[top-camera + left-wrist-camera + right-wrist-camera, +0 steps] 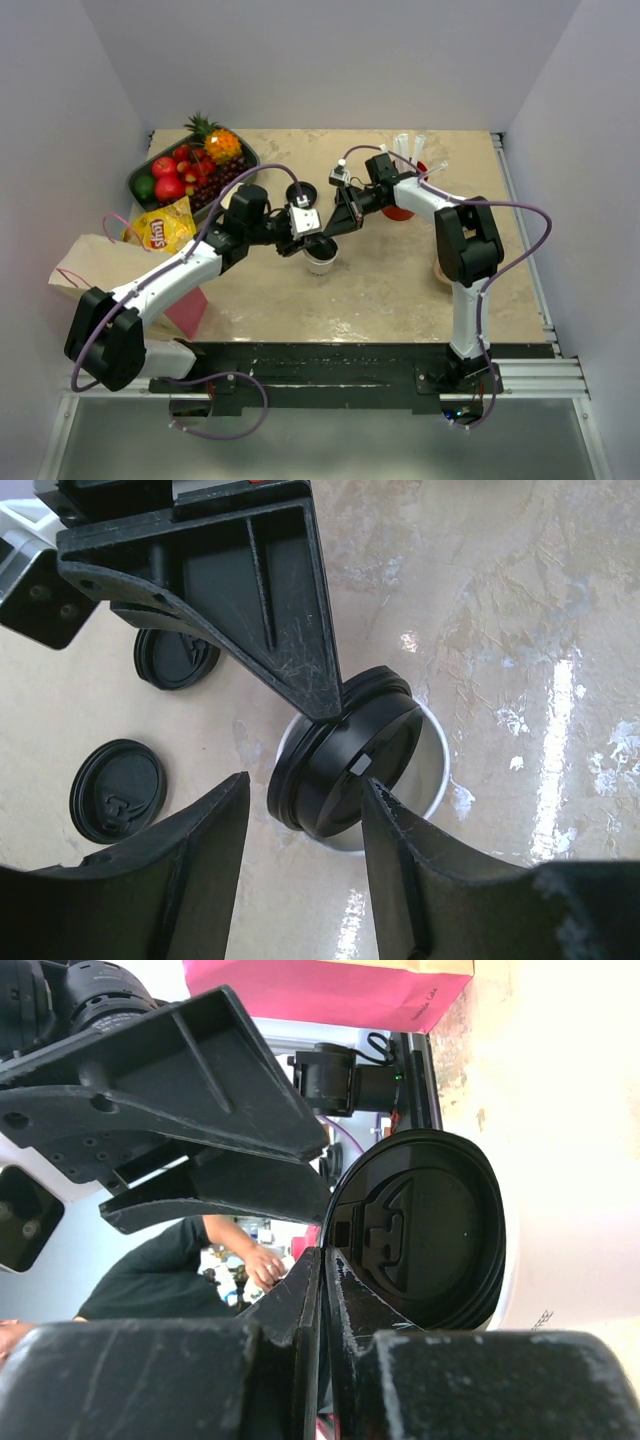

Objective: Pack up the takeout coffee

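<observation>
The white paper cup (321, 262) stands upright in the middle of the table. Its black lid (350, 755) lies tilted across the cup's rim (437, 770), with the left edge hanging outside. My right gripper (322, 1257) reaches in from the right, shut on the lid's (425, 1225) edge, and one fingertip (330, 705) rests on the rim. My left gripper (305, 785) is open just beside the cup, with its fingers (195, 850) to either side of the lid and holding nothing. In the top view the left gripper (303, 236) and the right gripper (337, 230) meet over the cup.
Two spare black lids (175, 660) (118, 790) lie on the table behind the cup. A fruit tray (140, 172), a yellow chips bag (160, 228) and a paper bag (105, 265) are at the left. A red cup of straws (402, 210) stands behind the right arm.
</observation>
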`<state>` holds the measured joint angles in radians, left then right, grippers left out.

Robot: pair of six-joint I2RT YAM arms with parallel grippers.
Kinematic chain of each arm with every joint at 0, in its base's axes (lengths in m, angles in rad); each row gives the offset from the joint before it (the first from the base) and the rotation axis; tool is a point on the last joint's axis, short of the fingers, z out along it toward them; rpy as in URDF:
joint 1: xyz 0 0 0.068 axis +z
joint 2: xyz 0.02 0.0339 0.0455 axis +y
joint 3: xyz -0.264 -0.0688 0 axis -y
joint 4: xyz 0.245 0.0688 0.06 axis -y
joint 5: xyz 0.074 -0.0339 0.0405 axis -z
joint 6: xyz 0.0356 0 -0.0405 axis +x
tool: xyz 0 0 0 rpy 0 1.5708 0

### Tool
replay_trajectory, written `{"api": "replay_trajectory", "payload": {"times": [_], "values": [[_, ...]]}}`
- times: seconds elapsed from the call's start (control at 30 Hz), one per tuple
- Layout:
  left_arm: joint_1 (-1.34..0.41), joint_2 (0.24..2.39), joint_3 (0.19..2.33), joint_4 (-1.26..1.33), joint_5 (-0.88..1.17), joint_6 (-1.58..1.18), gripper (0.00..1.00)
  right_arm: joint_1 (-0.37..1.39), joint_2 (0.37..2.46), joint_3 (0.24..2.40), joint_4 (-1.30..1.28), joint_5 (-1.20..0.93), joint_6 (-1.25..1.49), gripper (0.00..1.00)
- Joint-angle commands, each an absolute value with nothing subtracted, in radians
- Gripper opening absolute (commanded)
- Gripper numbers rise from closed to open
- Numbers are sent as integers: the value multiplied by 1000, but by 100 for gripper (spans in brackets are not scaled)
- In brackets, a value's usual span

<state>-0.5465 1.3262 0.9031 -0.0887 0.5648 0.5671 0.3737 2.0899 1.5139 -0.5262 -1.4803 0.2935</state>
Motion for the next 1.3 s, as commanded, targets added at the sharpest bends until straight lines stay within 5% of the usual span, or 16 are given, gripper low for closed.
{"api": "replay_trajectory", "payload": {"times": [0.0,0.3,1.27], "values": [[-557,1341,920,-43,600,572,53,368,2048,1509,-479,-1532,324,10],[-558,1367,940,-52,604,574,53,344,2049,1526,-460,-1473,324,24],[-558,1463,1035,-121,686,456,53,331,2066,1552,-548,-1345,201,32]]}}
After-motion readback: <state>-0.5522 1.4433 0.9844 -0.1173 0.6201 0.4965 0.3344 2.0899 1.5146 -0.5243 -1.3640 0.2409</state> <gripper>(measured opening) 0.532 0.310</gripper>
